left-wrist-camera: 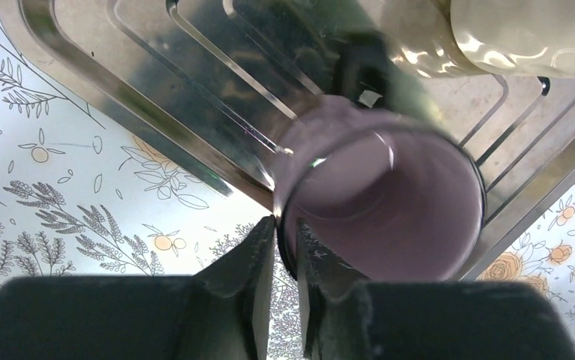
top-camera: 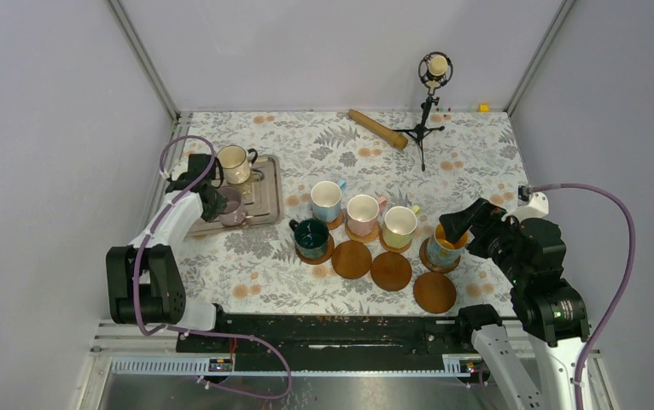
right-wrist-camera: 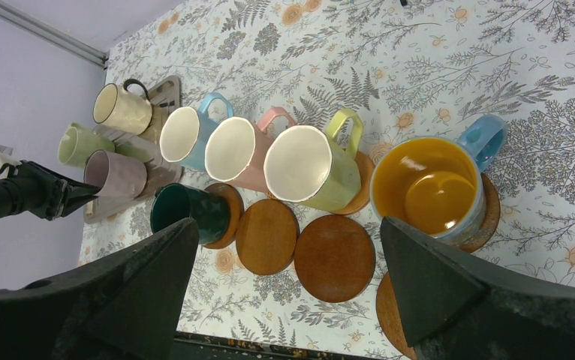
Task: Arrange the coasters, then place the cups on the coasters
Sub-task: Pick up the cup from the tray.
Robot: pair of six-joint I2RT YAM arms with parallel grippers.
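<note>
Left gripper (left-wrist-camera: 284, 225) clamps the rim of the mauve cup (left-wrist-camera: 389, 195), seemingly firmly; lift it straight off the tray (left-wrist-camera: 119, 60), clear of the cream cup (left-wrist-camera: 525, 34), toward a bare coaster (top-camera: 352, 259). Right gripper (right-wrist-camera: 286, 223) gapes empty.

The left arm (top-camera: 168, 229) reaches forward with the wrist tipped down. The left gripper (left-wrist-camera: 286, 234) has its fingers (left-wrist-camera: 254, 251) standing nearly together, pinching the rim of the mauve cup (left-wrist-camera: 389, 199) with one finger outside the wall and the other inside. The right arm (top-camera: 535, 256) is folded with its elbow up and its wrist turned inward toward the left, and the right gripper (right-wrist-camera: 288, 225) hangs in the air with its jaws spread wide.
</note>
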